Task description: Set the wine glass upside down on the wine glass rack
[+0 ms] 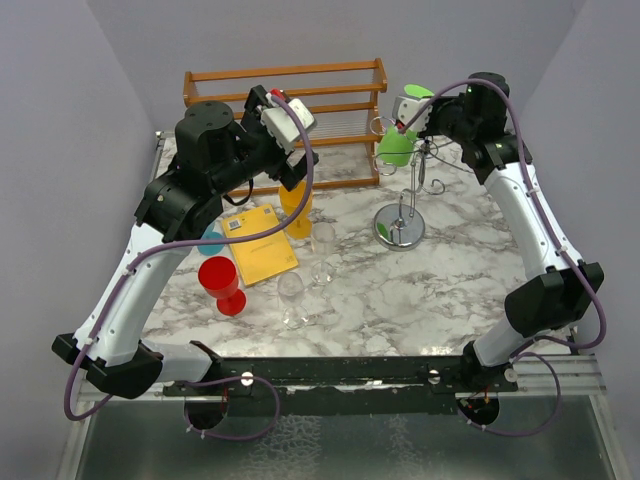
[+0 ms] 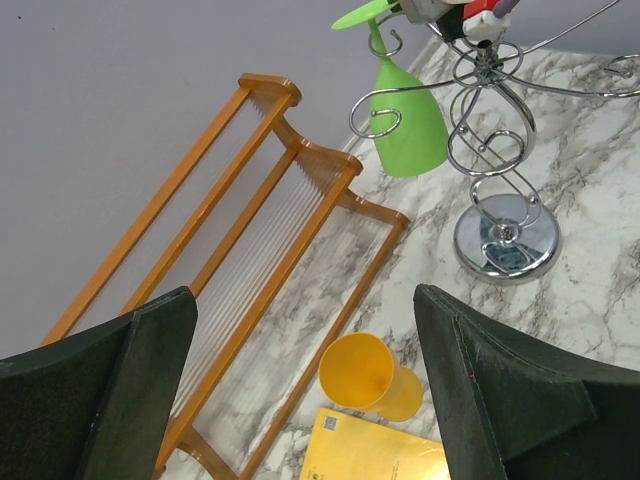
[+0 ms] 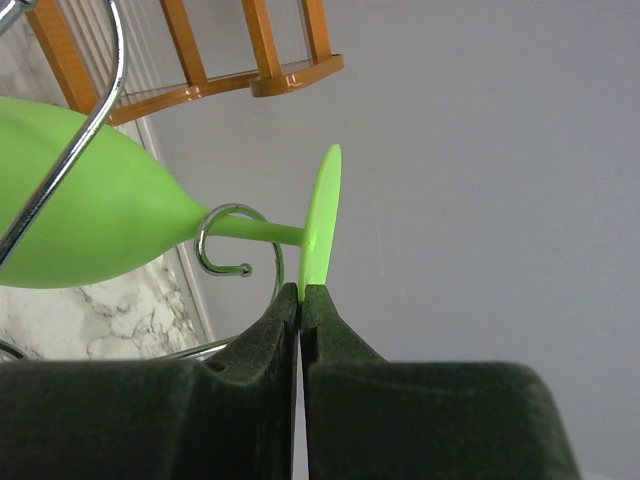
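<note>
1. Hanging of the wine glass (image 1: 397, 147) was judged to be the step in hand. The green glass was seen inverted, bowl down, at the far right of the table, with its stem lying inside a curled wire arm of the wine glass rack (image 1: 400, 228).
2. The right gripper (image 3: 300, 300) was seen closed on the rim of the glass's foot, which was pinched edge-on just above the curl. Whether the foot was already borne by the wire could not be told.
3. The left gripper (image 2: 305, 380) was seen spread wide with nothing held. It was raised to the left of the rack, over the yellow cup (image 2: 365, 375) and beside the wooden shelf rack (image 2: 250, 230).
4. Next move, as judged:
   - The stem should be seated fully into the curl.
   - The foot should be lowered until it is carried by the wire.
   - Only then should the pinch be released.
   - The fingers should be drawn clear without the foot or the light stand being nudged.
5. Writing: a small printed square label was seen on the yellow booklet (image 1: 265, 262), too small to be read. A green patch was seen on the rack's base disc, and sticker or reflection could not be told. No brand was legible anywhere.
</note>
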You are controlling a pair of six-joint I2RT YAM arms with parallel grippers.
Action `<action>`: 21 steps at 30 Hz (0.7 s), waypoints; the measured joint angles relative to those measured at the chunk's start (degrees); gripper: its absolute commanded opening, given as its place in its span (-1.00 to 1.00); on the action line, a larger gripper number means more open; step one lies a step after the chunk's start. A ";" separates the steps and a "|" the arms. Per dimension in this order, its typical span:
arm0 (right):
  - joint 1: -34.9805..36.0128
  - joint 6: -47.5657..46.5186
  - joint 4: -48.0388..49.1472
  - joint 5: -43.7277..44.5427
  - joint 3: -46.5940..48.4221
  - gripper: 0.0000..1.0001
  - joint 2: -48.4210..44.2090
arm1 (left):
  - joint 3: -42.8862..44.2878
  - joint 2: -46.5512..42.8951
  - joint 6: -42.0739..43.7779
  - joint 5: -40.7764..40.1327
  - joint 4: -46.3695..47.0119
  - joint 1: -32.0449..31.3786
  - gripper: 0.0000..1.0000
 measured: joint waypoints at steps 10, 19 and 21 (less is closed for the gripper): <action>0.00 -2.56 -0.83 -2.05 -0.09 -0.96 0.00 | -0.57 -0.04 0.00 0.02 -0.15 0.00 0.86; 0.00 -2.99 -0.31 -2.69 -2.08 -0.80 -0.98 | -1.70 -0.76 0.31 0.00 -0.39 0.00 0.86; 0.00 -2.99 -0.31 -2.75 -2.23 -0.74 -1.25 | -1.88 -1.01 0.44 0.00 -0.50 0.00 0.86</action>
